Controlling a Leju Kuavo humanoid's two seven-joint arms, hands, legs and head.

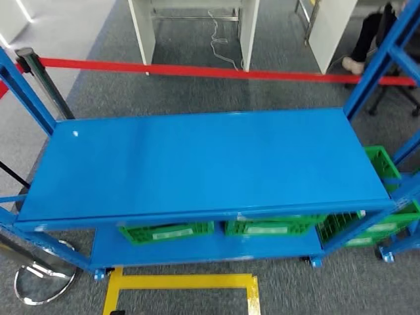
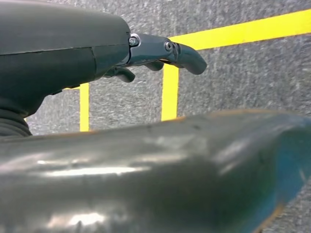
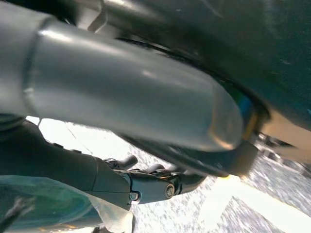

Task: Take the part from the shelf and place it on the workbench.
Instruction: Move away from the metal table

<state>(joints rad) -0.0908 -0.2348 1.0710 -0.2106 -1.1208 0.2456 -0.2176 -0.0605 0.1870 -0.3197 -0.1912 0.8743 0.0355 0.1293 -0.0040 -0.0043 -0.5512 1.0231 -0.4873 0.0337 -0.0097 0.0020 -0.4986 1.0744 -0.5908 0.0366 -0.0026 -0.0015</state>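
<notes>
In the head view a blue metal shelf [image 1: 198, 164] stands in front of me, its top board bare. On the board below sit green plastic crates [image 1: 166, 231] [image 1: 270, 226], their contents hidden under the top board. More green crates [image 1: 378, 164] stand at the right end. My left hand [image 2: 146, 53] hangs over the grey carpet with its fingers stretched out, holding nothing. My right hand [image 3: 146, 184] also hangs with its fingers extended and nothing between them. A blurred teal and white shape [image 3: 43, 204] lies by it, and I cannot tell what it is.
A red barrier belt [image 1: 198, 70] runs behind the shelf from a chrome post [image 1: 42, 79]. Another post base [image 1: 42, 279] sits at the near left. Yellow floor tape [image 1: 183, 282] marks a box before the shelf. White furniture legs [image 1: 247, 26] and a seated person's foot [image 1: 352, 64] are beyond.
</notes>
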